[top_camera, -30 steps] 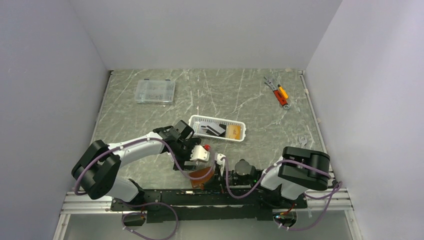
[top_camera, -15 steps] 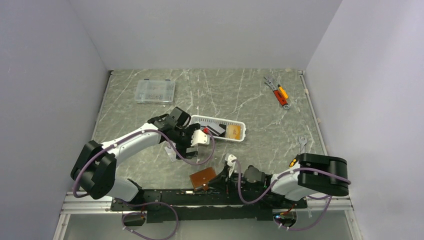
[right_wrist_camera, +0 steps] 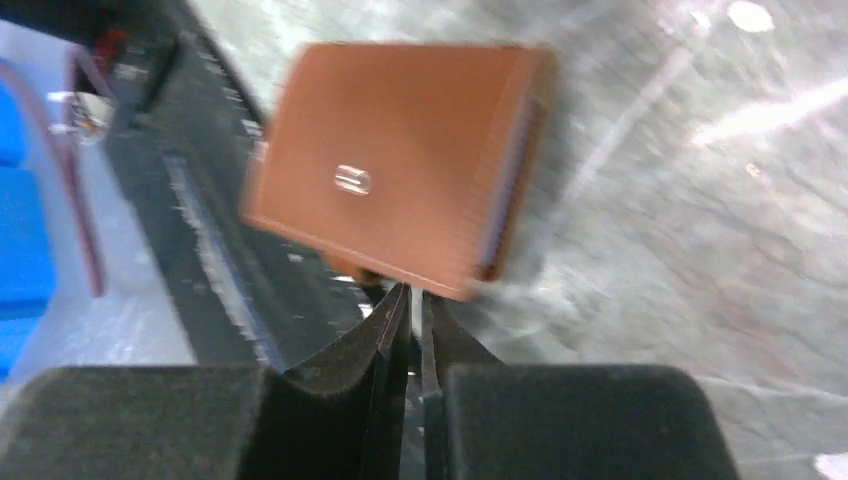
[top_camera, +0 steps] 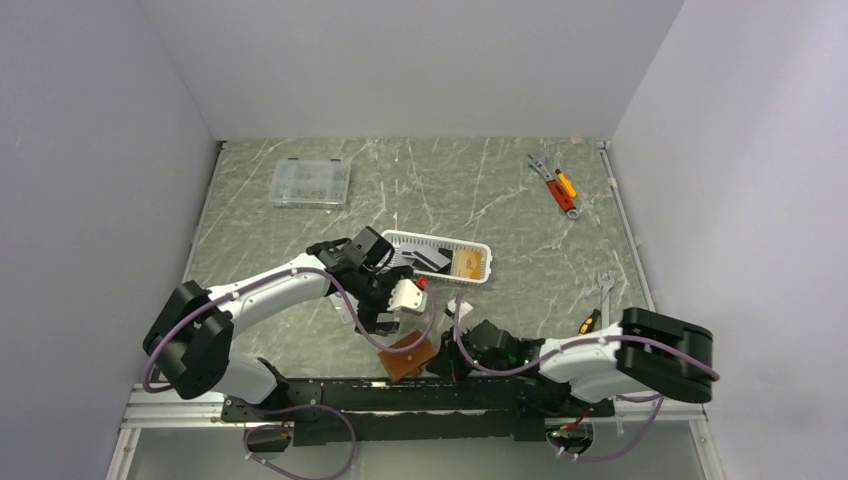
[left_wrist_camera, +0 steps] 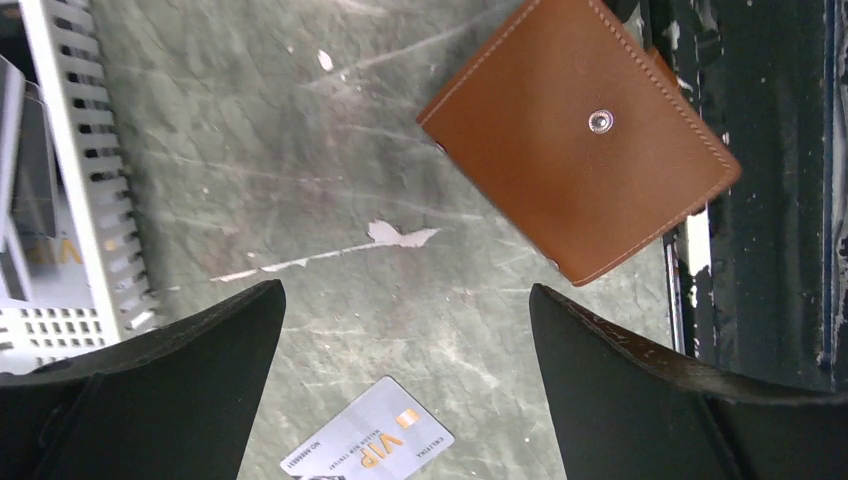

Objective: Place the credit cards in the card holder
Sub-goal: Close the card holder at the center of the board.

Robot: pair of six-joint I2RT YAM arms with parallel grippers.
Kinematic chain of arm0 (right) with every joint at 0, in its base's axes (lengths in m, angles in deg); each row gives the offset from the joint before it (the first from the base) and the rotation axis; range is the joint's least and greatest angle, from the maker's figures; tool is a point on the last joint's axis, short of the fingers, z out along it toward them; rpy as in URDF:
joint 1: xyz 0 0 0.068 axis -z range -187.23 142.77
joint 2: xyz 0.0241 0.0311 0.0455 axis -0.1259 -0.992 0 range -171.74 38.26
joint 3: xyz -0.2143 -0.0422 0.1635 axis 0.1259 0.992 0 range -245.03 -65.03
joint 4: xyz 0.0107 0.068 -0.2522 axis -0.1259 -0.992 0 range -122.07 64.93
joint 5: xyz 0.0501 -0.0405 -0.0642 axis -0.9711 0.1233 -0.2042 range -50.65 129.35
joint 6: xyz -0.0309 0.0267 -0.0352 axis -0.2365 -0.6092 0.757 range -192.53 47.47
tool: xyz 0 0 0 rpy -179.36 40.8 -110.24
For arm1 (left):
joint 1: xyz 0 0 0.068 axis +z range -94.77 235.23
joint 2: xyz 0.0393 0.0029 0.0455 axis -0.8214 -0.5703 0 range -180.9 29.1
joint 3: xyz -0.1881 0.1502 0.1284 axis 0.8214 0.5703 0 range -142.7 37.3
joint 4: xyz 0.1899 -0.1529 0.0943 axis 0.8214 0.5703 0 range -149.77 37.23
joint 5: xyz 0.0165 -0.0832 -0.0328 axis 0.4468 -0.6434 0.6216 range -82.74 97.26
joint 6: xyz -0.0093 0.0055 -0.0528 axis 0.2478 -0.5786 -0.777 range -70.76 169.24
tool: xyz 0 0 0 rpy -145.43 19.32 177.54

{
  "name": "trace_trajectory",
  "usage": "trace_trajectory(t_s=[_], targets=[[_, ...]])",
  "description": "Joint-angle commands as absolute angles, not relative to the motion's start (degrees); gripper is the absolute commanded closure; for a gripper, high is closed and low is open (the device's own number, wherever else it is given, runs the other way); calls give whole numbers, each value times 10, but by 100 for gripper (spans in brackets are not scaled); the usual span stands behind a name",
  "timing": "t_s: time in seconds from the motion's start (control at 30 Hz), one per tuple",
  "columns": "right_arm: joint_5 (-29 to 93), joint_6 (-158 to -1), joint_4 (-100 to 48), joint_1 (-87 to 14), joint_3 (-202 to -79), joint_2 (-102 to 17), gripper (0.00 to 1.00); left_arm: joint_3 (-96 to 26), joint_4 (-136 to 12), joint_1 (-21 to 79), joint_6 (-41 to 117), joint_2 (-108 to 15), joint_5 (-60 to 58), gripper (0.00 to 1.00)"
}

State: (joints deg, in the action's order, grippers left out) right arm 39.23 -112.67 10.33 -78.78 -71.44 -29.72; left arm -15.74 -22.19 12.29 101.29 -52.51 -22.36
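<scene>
The card holder (top_camera: pixel 408 356) (left_wrist_camera: pixel 585 130) is a brown leather wallet, folded shut with its snap stud up, lying at the near table edge beside the black rail. My right gripper (top_camera: pixel 445 358) (right_wrist_camera: pixel 412 295) reaches it from the right; its jaws stand almost together, tips pinched at the near edge of the card holder (right_wrist_camera: pixel 400 160), which is motion-blurred. My left gripper (top_camera: pixel 395 315) (left_wrist_camera: pixel 405 295) hangs wide open just behind the wallet, holding nothing. A grey-white credit card (left_wrist_camera: pixel 365 445) marked VIP lies flat on the table below it. A black card (top_camera: pixel 432 258) and an orange-gold card (top_camera: pixel 468 263) lie in the basket.
The white slotted basket (top_camera: pixel 440 237) (left_wrist_camera: pixel 90 170) stands just behind the left gripper. A clear compartment box (top_camera: pixel 310 182) sits far left at the back, hand tools (top_camera: pixel 557 185) far right, a wrench (top_camera: pixel 603 283) at the right edge. The black base rail (top_camera: pixel 420 395) borders the wallet.
My right gripper shifted a little at the wallet's edge, its jaws staying almost shut. The left gripper swung up to the basket and back down toward the wallet, staying open.
</scene>
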Motion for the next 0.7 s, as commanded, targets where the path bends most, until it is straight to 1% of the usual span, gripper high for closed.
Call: trace_trajectory(t_s=[0.0, 0.07, 0.13, 0.37, 0.4, 0.5, 0.57, 0.6, 0.67], targets=[[318, -1145, 90, -727, -761, -382, 91, -144, -209, 122, 1045, -509, -215, 1], [273, -1138, 100, -687, -779, -419, 92, -134, -203, 122, 1056, -500, -210, 1], [266, -1127, 95, -655, -798, -439, 92, -123, -195, 122, 1062, -493, -206, 1], [247, -1091, 77, -605, -889, -498, 88, -93, -221, 121, 1061, -473, -188, 1], [251, -1087, 68, -603, -894, -497, 86, -95, -220, 120, 1062, -478, -188, 1], [283, -1070, 18, -606, -883, -446, 72, -90, -226, 121, 1066, -485, -184, 1], [331, -1060, -37, -622, -869, -396, 65, -79, -239, 122, 1070, -484, -175, 1], [356, -1057, -55, -634, -862, -372, 60, -76, -242, 123, 1071, -484, -173, 1], [412, -1056, -88, -666, -854, -339, 53, -79, -241, 134, 1068, -487, -181, 1]])
